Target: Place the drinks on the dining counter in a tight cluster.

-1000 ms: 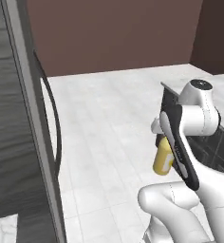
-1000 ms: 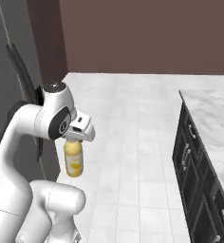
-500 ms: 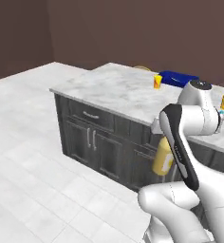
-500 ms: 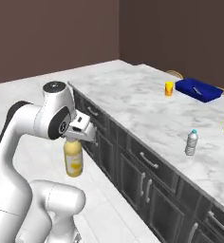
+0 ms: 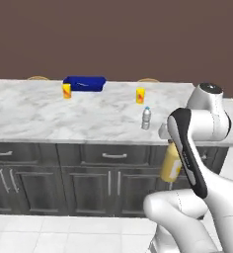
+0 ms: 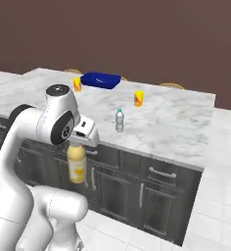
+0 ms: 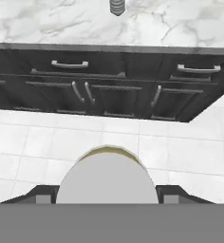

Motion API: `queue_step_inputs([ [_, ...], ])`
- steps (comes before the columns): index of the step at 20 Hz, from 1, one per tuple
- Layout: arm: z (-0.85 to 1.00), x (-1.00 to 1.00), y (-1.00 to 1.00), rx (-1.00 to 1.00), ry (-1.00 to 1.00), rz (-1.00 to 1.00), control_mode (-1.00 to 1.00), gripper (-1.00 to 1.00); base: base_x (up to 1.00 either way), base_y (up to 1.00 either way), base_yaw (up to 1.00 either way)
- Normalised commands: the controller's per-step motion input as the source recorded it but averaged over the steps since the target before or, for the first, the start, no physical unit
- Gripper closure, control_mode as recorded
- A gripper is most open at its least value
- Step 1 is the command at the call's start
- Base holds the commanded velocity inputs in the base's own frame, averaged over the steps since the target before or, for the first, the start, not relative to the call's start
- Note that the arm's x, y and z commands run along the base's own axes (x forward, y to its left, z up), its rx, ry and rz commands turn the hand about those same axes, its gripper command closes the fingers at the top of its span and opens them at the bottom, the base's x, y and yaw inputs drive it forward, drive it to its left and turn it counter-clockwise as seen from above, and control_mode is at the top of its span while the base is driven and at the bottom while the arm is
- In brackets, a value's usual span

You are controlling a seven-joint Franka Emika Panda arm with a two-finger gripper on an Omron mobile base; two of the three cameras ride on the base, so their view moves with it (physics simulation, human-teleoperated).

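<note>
While the base faces the long side of the dining counter (image 5: 49,116), the white grey-veined marble top spreads across both base views over dark grey cabinets (image 5: 89,183) with silver handles. On the far part of the counter lies a flat blue container (image 5: 85,83), and two short yellow cups with red marks stand near it: one just beside the container (image 5: 66,91), the other further right (image 5: 140,95). Arm is folded close to the body; the gripper (image 6: 77,143) hangs short of the counter, above the height of its edge, closed on the neck of the yellow bottle (image 6: 77,164), which hangs upright under it, clear of floor and counter. Hand view confirms: the bottle's pale cap (image 7: 107,178) sits between the two dark fingertips, tiled floor (image 7: 133,142) below. Small clear water bottle with blue cap (image 5: 146,118) stands upright on the counter near the front edge, well apart from the cups. Judged step: carrying the yellow bottle to the counter, placement not yet begun. Next move calls for lifting the bottle above the counter edge, reaching forward, and setting it down just beside the water bottle without knocking it. Squat red-and-blue bottle: whereabouts cannot be told.
</note>
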Motion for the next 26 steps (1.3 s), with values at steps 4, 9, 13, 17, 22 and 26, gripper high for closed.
queue_step_inputs([
  [4,0.0,0.0,0.0,0.0,0.0,0.0,1.0,1.0,0.35,0.24,-0.73],
  [9,0.0,0.0,0.0,0.0,0.0,0.0,1.0,1.0,0.66,0.2,-0.39],
  [13,0.0,0.0,0.0,0.0,0.0,0.0,1.0,1.0,0.74,0.09,-0.21],
  [17,0.0,0.0,0.0,0.0,0.0,0.0,1.0,1.0,0.67,0.01,-0.04],
  [22,0.0,0.0,0.0,0.0,0.0,0.0,1.0,1.0,0.45,0.01,0.05],
  [26,0.0,0.0,0.0,0.0,0.0,0.0,1.0,1.0,0.46,0.0,0.07],
])
